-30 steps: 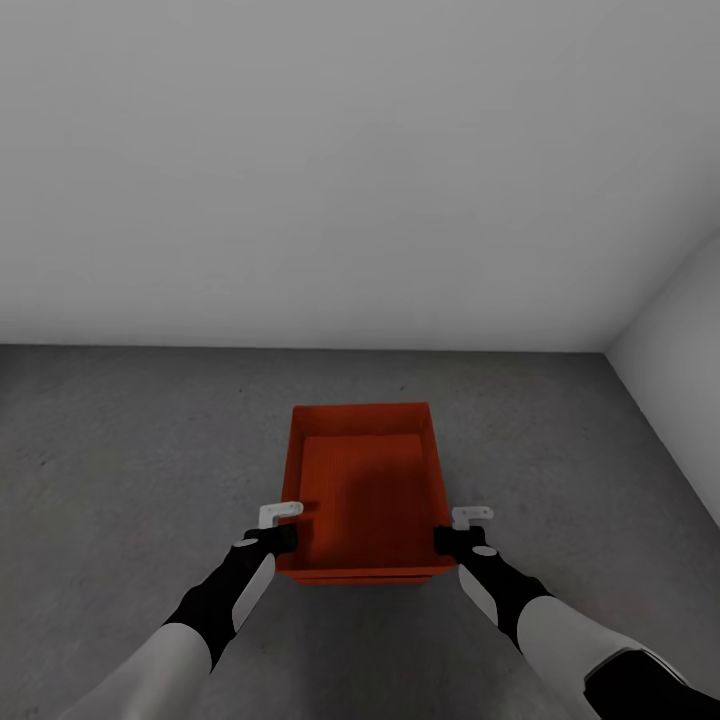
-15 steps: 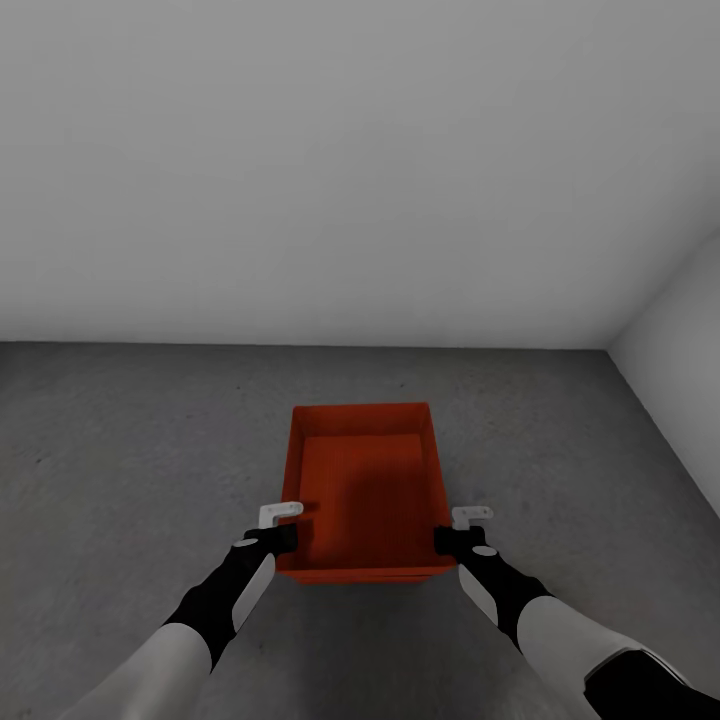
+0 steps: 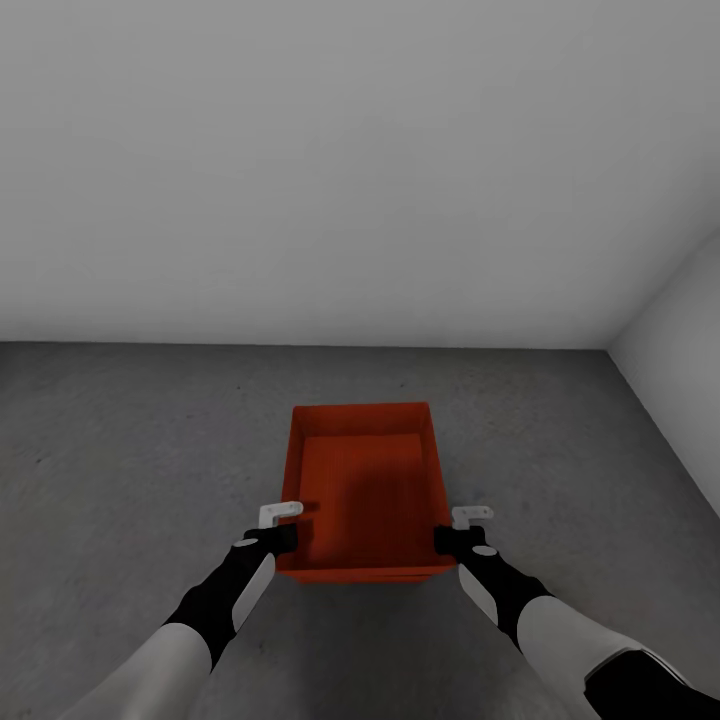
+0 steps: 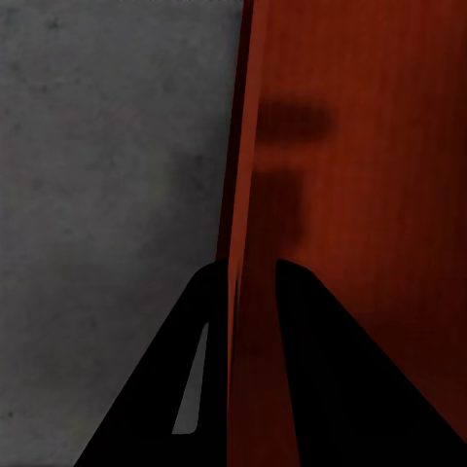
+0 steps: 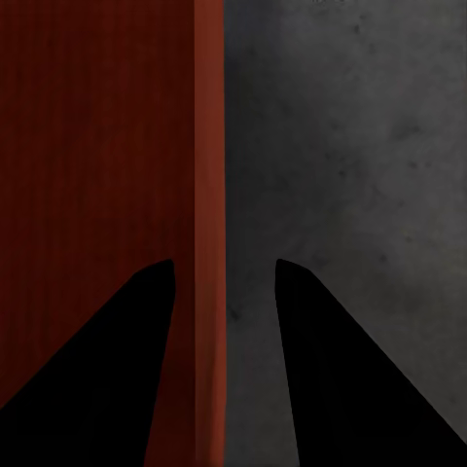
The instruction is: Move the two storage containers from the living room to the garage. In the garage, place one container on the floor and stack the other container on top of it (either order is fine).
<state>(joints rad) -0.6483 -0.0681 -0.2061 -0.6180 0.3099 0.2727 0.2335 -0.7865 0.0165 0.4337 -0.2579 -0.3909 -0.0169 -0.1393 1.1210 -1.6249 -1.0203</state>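
Container [image 3: 365,490] held above grey floor [image 3: 120,450]; left claw [image 3: 283,528] clamped on its left wall, right claw [image 3: 452,530] straddling right wall, fingers apart.

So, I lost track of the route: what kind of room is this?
Likely the garage: a bare mottled grey concrete floor, plain grey-white walls, no furnishings in view. The red-orange container is between both grippers, near a corner.

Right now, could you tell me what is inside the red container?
The container looks empty: bare red bottom, shadowed. The near wall hides a strip of the bottom.
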